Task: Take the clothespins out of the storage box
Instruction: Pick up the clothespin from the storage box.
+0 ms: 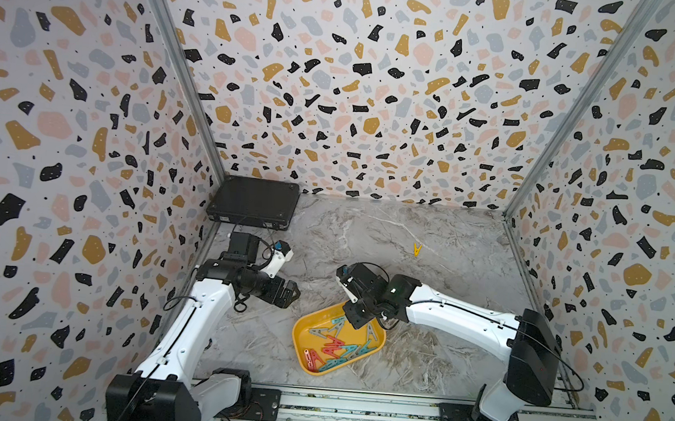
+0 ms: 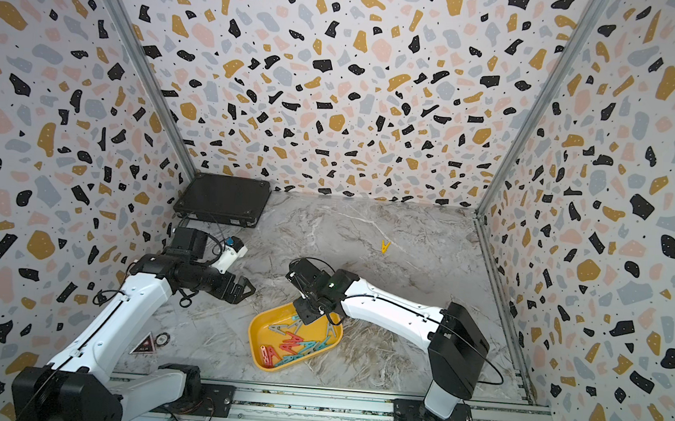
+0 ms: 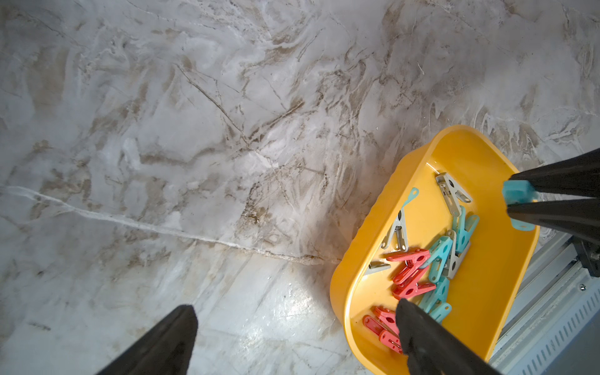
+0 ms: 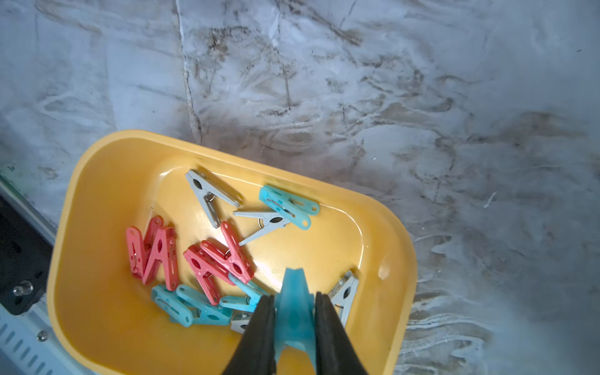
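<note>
1. Speckled terrazzo walls (image 1: 339, 74) are closing in the left, far and right sides of the cell.
2. A grey marbled table (image 1: 429, 236) is stretching between them.
3. The left arm (image 1: 193, 319) and the right arm (image 1: 456, 313) are reaching in from the near rail.
4. A flat black hard case (image 1: 255, 202) is lying in the far left corner.
5. The yellow storage box (image 1: 322, 318) is sitting askew on the table, near the middle, between the two arms.
6. The left gripper (image 1: 289, 294) is hanging above the table just left of the box, with its fingers spread wide apart and nothing between them.
7. The right gripper (image 4: 293, 297) is hovering over the box's far right corner, and it is clamping a teal clothespin (image 4: 293, 311) between its fingers.
8. The other clothespins (image 1: 334, 346), red, teal and grey, are lying jumbled inside the box.
9. One yellow clothespin (image 1: 417, 249) is resting on the table, far from the box and toward the right.
10. A red triangular sticker (image 2: 143, 344) and a round sticker (image 2: 162, 338) are showing on the table by the left arm, and their writing is too small to read.
</note>
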Motion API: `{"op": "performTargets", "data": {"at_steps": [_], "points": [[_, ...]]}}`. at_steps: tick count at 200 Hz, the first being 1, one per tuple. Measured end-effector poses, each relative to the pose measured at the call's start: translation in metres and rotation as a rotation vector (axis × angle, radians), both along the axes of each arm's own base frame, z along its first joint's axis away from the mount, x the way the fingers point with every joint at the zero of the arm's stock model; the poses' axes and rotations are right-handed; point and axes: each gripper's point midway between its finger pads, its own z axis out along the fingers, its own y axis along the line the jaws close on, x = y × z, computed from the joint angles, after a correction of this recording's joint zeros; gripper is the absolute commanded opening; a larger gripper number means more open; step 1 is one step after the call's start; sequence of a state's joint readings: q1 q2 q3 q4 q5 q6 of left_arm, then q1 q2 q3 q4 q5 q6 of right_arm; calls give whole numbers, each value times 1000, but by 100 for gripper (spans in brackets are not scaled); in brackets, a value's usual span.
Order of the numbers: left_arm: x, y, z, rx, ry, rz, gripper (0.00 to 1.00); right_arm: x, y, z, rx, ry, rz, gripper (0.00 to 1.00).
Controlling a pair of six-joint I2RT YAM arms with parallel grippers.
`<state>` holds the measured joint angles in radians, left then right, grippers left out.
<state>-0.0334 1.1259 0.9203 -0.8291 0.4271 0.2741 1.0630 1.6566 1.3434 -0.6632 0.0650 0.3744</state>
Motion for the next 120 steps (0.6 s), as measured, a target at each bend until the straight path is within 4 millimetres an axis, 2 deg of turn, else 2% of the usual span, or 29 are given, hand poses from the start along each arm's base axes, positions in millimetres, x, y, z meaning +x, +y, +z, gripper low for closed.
{"op": "performTargets", "data": {"at_steps": [29, 54, 96, 120], "points": [[0, 0, 0, 0, 0, 0, 100, 16, -18, 19, 28, -21, -55, 19], [0, 0, 0, 0, 0, 0, 100, 48, -55, 21, 25, -27, -165, 19], [0, 0, 0, 0, 0, 0, 100, 97, -132, -3, -41, 27, -364, 19], [0, 0, 0, 0, 0, 0, 100, 121, -168, -20, -71, 67, -454, 19]]}}
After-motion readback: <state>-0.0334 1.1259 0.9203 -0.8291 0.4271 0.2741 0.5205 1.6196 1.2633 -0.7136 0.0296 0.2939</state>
